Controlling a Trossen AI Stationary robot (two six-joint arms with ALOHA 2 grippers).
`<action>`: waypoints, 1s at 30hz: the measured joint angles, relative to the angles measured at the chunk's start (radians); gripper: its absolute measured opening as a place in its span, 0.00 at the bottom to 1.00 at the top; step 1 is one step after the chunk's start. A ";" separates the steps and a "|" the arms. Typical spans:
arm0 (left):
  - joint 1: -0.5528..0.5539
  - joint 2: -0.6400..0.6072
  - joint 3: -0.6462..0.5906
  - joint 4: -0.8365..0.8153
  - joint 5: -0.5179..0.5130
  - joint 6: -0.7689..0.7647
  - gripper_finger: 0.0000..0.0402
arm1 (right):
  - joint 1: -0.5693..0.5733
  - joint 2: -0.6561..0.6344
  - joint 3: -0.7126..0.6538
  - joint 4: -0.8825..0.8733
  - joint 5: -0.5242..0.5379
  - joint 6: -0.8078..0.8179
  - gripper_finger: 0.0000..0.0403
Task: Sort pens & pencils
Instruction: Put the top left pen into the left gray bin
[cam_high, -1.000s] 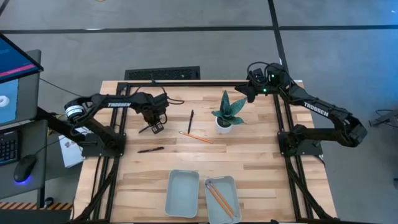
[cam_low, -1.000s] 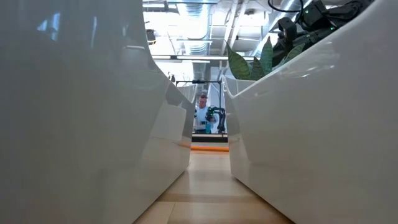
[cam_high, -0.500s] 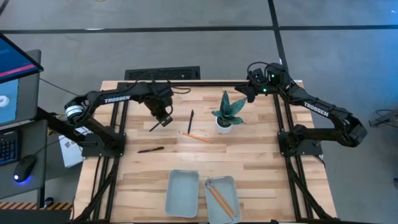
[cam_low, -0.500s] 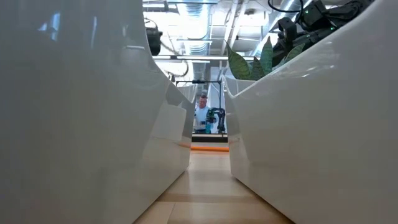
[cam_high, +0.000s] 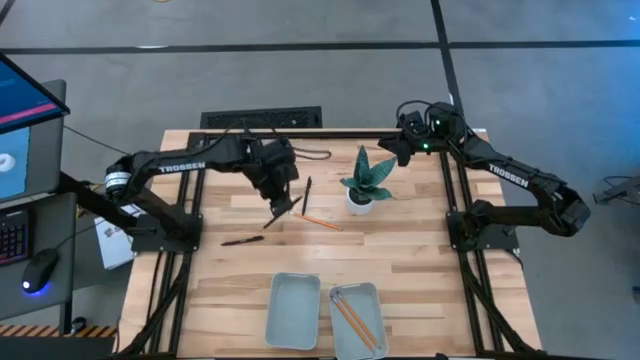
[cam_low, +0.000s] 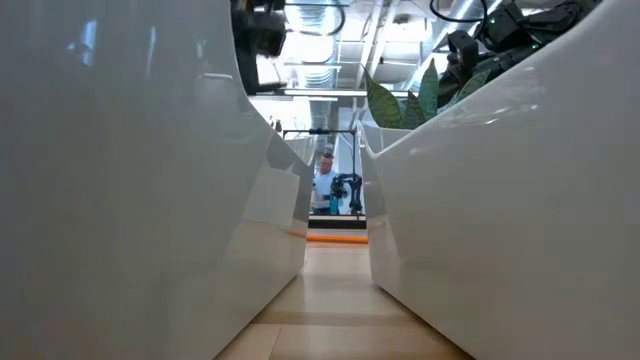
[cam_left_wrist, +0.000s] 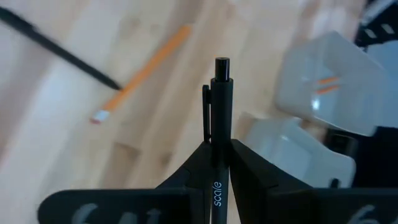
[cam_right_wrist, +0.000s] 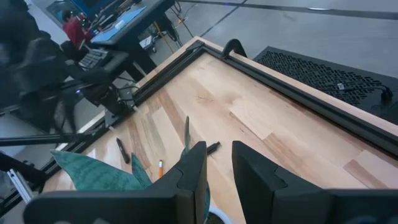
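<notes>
here the left gripper (cam_high: 284, 205) hangs over the middle of the wooden surface (cam_high: 420, 260), its fingers (cam_left_wrist: 245, 165) pinched narrow on a black pen (cam_left_wrist: 221, 112). from above, that pen runs on a diagonal, its lower end toward the near-left; in the left wrist view its clip and push-button end stick out past the fingertips. a second pen (cam_high: 241, 240) lies flat to the near-left of the gripper, almost parallel to the surface's front edge. a third pen (cam_high: 307, 194) lies just right of the gripper, its long axis running front to back. touching or just beside its near end, a pencil (cam_high: 316, 220) lies on a slant, running right and slightly nearer.

the pens are slim, matte and dark; the pencil is an orange wooden stick with a pale end. the surface is pale planked wood framed by black rails.

near the front edge stand two pale, rounded-corner trays side by side: the left tray (cam_high: 293, 311) holds nothing, the right tray (cam_high: 357, 318) holds two orange pencils (cam_high: 352, 318) lying diagonally. bare wood lies between the pens and the trays.

a small potted plant (cam_high: 368, 183) with stiff green leaves stands right of centre. the right gripper (cam_high: 397, 140) waits at the far right corner, fingers (cam_right_wrist: 193, 171) narrowly parted and holding nothing.
</notes>
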 joint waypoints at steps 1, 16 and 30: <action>-0.028 0.000 0.007 0.000 0.000 -0.027 0.08 | 0.000 0.000 0.000 0.000 0.000 0.000 0.24; -0.413 0.000 0.024 0.162 -0.190 -0.380 0.08 | 0.000 0.000 0.000 -0.035 0.000 0.001 0.24; -0.664 0.018 0.024 0.342 -0.514 -0.690 0.08 | 0.044 0.000 0.000 -0.036 0.000 0.065 0.24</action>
